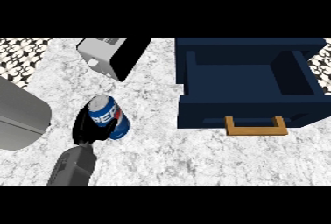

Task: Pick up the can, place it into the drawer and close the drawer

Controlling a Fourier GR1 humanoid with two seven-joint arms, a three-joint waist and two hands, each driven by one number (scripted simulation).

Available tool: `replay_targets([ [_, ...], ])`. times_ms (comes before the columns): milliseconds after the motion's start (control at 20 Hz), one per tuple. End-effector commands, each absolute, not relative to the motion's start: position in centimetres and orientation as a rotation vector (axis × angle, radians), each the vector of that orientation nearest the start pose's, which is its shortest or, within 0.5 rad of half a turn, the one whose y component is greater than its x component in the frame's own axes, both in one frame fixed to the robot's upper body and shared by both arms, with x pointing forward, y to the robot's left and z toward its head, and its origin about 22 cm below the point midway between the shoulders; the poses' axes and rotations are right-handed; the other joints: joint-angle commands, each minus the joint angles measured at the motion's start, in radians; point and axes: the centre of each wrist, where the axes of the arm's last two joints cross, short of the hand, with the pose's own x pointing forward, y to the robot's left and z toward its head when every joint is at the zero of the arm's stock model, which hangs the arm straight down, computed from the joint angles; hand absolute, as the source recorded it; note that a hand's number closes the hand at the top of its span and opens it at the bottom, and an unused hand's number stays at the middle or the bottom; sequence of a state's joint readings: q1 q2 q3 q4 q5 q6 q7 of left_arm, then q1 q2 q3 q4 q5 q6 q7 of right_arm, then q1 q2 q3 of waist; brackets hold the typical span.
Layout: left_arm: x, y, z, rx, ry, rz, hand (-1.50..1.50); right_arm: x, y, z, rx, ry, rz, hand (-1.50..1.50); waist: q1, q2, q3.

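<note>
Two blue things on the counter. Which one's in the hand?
The Pepsi can, silver-topped, at the view's left: the left hand curls round it. The navy drawer at the right stands open, untouched.

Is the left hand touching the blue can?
Touching. In the head view, the left hand curls its black fingers round the can and covers part of its side.

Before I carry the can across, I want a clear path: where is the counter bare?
Bare marble counter runs along the near side, below the wooden handle, and in the strip between the Pepsi can and the navy drawer. Crowded: upper left, among toaster, grey object and left hand.
</note>
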State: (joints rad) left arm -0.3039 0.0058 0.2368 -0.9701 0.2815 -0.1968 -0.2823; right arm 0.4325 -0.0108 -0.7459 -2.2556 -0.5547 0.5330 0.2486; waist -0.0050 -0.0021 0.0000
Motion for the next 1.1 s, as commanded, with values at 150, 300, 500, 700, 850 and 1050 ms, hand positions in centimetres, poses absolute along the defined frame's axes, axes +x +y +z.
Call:
replay_targets([
  [150, 32.3, 21.2, -0.8, -0.265, -1.649, 0.268, 1.50, 5.4, -36.7, 11.8, -0.165, -1.798, -0.139, -1.50, -0.003, -0.001, 0.000],
  [300, 32.4, 19.5, 2.3, -0.250, -1.677, 0.223, 1.50, 5.7, -36.9, 12.0, -0.164, -1.776, -0.116, -1.50, 0.001, -0.001, 0.000],
  [500, 32.3, 18.7, 4.8, -0.246, -1.679, 0.213, 1.50, 4.8, -37.0, 11.3, -0.182, -1.780, -0.143, -1.50, -0.003, -0.001, 0.000],
  [700, 33.5, 15.8, 7.9, -0.227, -1.704, 0.178, 1.50, 5.8, -35.4, 12.3, -0.187, -1.807, -0.152, -1.50, -0.006, 0.000, 0.000],
  [850, 34.3, 17.3, 11.4, -0.219, -1.710, 0.160, 1.50, 6.4, -36.2, 11.2, -0.176, -1.798, -0.166, -1.50, 0.000, 0.000, 0.000],
  [1050, 34.7, 14.3, 11.4, -0.216, -1.725, 0.124, 1.50, 6.0, -35.5, 12.7, -0.181, -1.771, -0.143, -1.50, -0.005, 0.002, 0.000],
])
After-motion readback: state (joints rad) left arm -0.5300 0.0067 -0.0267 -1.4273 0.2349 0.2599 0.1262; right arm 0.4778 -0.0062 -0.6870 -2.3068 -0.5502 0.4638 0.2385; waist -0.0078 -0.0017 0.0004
